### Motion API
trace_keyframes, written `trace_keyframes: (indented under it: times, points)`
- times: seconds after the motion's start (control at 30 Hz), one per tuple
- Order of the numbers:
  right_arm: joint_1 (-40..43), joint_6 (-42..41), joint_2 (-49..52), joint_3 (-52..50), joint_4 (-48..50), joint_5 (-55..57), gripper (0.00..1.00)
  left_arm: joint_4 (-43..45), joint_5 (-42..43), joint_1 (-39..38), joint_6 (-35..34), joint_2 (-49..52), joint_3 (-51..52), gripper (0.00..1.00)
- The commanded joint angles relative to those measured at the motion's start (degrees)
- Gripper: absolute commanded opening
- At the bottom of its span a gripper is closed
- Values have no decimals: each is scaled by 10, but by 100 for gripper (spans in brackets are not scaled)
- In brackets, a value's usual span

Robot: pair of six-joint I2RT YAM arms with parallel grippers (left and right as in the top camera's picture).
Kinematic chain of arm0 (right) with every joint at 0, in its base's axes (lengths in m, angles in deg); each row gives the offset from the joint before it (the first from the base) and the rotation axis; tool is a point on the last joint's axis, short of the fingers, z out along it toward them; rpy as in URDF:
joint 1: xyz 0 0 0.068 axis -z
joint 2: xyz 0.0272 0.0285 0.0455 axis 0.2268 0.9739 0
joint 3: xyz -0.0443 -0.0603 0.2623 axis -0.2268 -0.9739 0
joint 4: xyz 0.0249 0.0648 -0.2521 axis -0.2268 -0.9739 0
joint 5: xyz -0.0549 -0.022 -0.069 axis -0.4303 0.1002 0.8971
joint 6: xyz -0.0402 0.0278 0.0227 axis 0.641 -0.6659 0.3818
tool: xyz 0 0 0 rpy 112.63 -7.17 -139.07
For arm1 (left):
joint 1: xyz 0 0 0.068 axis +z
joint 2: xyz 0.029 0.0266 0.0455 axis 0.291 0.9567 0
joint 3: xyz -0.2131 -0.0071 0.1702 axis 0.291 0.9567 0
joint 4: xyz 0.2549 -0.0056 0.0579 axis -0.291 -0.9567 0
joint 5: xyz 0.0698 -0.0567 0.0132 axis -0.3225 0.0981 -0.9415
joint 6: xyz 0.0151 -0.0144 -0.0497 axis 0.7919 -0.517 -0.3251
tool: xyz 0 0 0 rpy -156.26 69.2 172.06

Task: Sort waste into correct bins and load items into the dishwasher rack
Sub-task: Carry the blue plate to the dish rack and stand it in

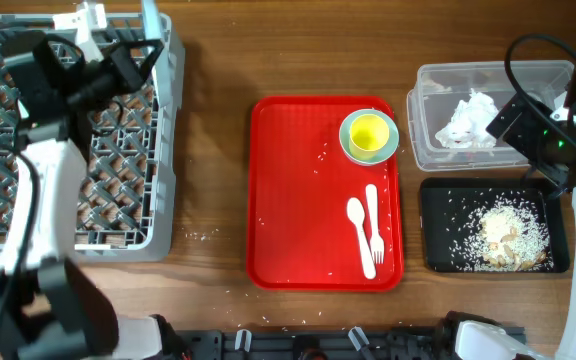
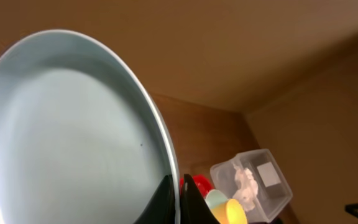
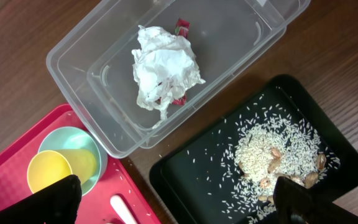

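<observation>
We hold the pale plate (image 2: 67, 143) by its rim in our closed left pincer (image 2: 180, 190). Our right pincer (image 3: 185, 202) is wide open and empty, with the clear tub below it.

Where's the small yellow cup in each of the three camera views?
Overhead: yellow cup in the pale green bowl, upper right corner of the red tray.
Left wrist: bottom edge, right of centre, just past the plate's rim.
Right wrist: lower left, in the pale green bowl.
Shared landmark: the clear tub with crumpled tissue, near it in all three.
</observation>
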Motion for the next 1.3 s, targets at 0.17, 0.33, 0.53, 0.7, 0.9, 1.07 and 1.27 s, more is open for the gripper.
trace_keyframes:
  times: [0.17, 0.33, 0.53, 0.7, 0.9, 1.07, 1.27]
  points:
    - [0, -2, -3, 6, 1, -3, 100, 55, 94, 60, -28, 72, 1, 4]
    - [0, -2, -3, 6, 1, -3, 100, 53, 99, 65, -42, 74, 1, 22]
    - [0, -2, -3, 6, 1, -3, 100, 53, 97, 78, -65, 74, 1, 62]
    - [0, -2, -3, 6, 1, -3, 100, 20, 97, 143, -74, 42, 1, 70]
    - [0, -2, -3, 6, 1, -3, 100, -104, 97, 198, -70, -50, 1, 59]
    - [0, -2, -3, 6, 1, -3, 100, -328, 97, 151, 8, -137, 1, 64]
    - [0, -2, -3, 6, 1, -3, 100, -508, 97, -75, 66, -171, 1, 79]
